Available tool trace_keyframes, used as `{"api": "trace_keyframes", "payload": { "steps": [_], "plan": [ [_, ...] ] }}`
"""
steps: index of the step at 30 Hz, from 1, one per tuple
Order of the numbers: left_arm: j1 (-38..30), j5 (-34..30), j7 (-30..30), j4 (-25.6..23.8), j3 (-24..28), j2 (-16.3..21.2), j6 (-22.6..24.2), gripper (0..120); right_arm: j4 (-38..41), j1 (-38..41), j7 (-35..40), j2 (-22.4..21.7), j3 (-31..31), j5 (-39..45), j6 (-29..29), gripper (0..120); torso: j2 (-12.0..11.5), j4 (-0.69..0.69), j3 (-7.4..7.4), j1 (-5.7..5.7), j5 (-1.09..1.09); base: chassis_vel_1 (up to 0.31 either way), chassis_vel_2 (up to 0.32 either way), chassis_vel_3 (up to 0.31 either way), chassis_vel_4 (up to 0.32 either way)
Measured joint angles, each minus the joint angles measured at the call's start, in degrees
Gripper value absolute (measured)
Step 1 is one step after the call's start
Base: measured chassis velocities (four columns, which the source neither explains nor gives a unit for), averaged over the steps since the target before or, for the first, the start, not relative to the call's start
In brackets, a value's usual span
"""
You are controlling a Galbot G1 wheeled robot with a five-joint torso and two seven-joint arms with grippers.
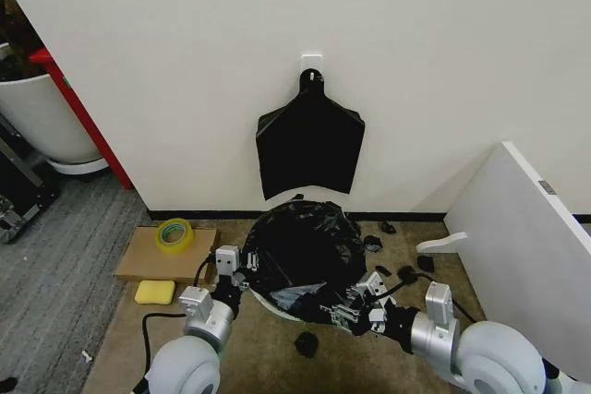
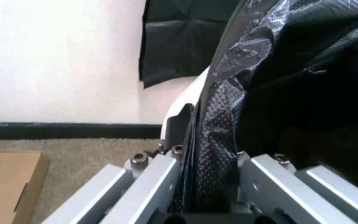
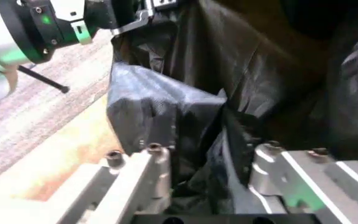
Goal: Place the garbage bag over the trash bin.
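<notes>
Garbage bag (image 1: 305,242): I found it glossy, black and crinkled, bunched over the bin on the carpet, just before the wall.
Trash bin (image 2: 188,95): I saw a strip of cream-white rim beside the bag in the left wrist view; the bag covered the rest.
Left end effector (image 1: 242,271): it sat at the bag's left edge; I saw its fingers (image 2: 160,179) clamped on a fold of the bag's film at the bin's rim.
Right end effector (image 1: 349,306): it sat at the bag's front-right edge; I saw black film gathered between its fingers (image 3: 151,177), which were still closing on it.
Black fan-shaped bundle (image 1: 309,140): it hung flat on the wall above the bag.
Cardboard piece (image 1: 157,256): it lay on the carpet left of the bin, carrying a yellow tape roll (image 1: 173,233); a yellow sponge (image 1: 154,292) lay just before it.
Black scraps (image 1: 307,343): I noted them scattered on the carpet near the bin.
</notes>
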Motion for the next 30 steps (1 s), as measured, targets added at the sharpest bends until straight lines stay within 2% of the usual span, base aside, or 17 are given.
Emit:
{"api": "trace_keyframes", "payload": {
  "steps": [2,6,10,17,24,30],
  "plan": [
    [-0.01,-0.13,-0.16,0.01,-0.01,-0.01,0.21,0,-0.16,-0.09,-0.12,0.05,-0.31,-0.64,0.97,14,0.00,0.00,0.00,0.00,0.01,0.000,0.000,0.000,0.000],
    [-0.45,-1.86,-0.85,0.02,-0.09,-0.15,1.21,0,-0.69,-0.30,-0.75,0.09,-1.26,-2.97,4.61,0,0.00,0.00,0.00,0.00,0.01,0.000,0.000,0.000,0.000],
    [-0.97,-3.87,-1.47,0.00,-0.09,-0.34,2.24,0,-0.79,-0.66,-1.56,-0.07,-1.42,-4.63,6.77,0,0.00,0.00,0.00,0.00,0.00,0.000,0.000,0.000,0.000],
    [-4.59,-13.00,-5.42,1.73,-0.19,-2.05,5.27,0,-1.22,-2.74,-7.68,-0.77,-1.41,-10.79,14.47,0,0.00,0.00,0.00,0.00,0.01,0.000,0.000,0.000,0.000],
    [-8.02,-22.13,-9.70,1.96,-0.57,-2.79,7.35,0,-3.45,-3.53,-11.64,-0.74,-2.39,-15.27,18.67,0,0.00,0.00,0.00,0.00,0.00,0.000,0.000,0.000,0.000],
    [-9.27,-23.74,-10.49,2.32,-0.74,-2.89,7.66,0,-5.07,-3.11,-12.44,0.08,-3.33,-18.47,19.96,0,0.00,0.00,0.00,0.00,0.00,0.000,0.000,0.000,0.000]
  ]
}}
